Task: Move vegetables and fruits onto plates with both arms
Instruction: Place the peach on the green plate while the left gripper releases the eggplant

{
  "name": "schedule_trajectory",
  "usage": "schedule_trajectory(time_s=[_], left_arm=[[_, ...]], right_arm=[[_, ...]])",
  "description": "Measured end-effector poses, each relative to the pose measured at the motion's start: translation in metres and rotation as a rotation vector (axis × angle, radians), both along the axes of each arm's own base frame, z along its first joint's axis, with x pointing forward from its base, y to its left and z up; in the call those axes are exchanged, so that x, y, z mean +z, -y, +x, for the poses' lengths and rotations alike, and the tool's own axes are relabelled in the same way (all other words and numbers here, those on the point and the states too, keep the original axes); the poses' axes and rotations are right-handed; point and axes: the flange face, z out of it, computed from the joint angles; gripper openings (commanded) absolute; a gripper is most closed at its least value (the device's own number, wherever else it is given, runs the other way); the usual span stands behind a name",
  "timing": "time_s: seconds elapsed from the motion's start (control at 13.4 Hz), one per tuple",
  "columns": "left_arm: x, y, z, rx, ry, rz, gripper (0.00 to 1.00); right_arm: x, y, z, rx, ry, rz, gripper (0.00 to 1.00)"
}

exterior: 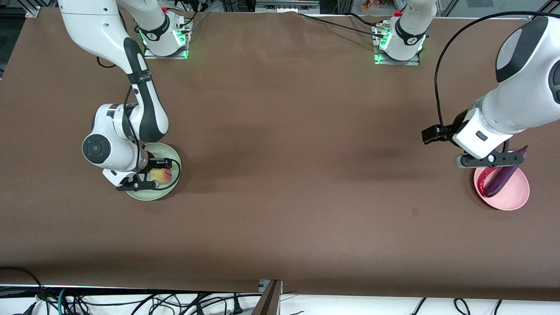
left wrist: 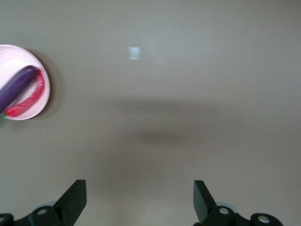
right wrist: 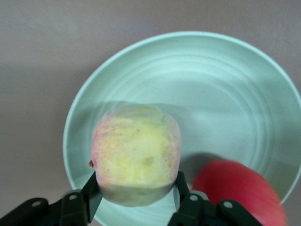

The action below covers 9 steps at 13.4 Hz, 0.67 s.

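while the right gripper (right wrist: 135,200) is hanging over the green plate (exterior: 171,154) at the right arm's end of the table, its two black fingers (right wrist: 92,189) are pressing on either side of the peach (right wrist: 136,154), so it is gripping the fruit. from the right wrist view the peach is sitting above the plate's bowl, and i cannot tell whether it is touching the plate. the red fruit (right wrist: 240,188) is lying in the same plate, just beside the peach.

at the left arm's end of the table, the pink plate (exterior: 515,194) is holding the eggplant (exterior: 503,178) and the chili pepper (exterior: 482,181), lying side by side and touching. the eggplant's cap end is sticking out over the rim on the side farther from the front camera.

the left gripper (left wrist: 140,200) is hanging up in the air over bare brown table (exterior: 280,175) beside the pink plate, its fingers spread wide with nothing between them. in the left wrist view both vegetables are showing in the plate well apart from those fingers.
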Motion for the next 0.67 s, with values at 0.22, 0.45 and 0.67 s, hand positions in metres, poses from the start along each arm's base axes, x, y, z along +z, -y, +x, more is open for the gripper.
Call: schedule_trajectory(time_s=[0.22, 0.45, 0.67], left_arm=[[0.029, -0.015, -0.003, 0.126, 0.085, -0.097, 1.0], [0.045, -0.036, -0.031, 0.041, 0.236, -0.101, 1.0], [0.034, -0.057, -0.06, -0.029, 0.256, -0.07, 1.0]], right_arm=[[0.01, -0.003, 0.002, -0.001, 0.023, 0.011, 0.99], [0.065, -0.01, 0.008, -0.025, 0.069, 0.056, 1.0], [0.156, -0.013, 0.003, -0.023, 0.072, 0.117, 1.0]])
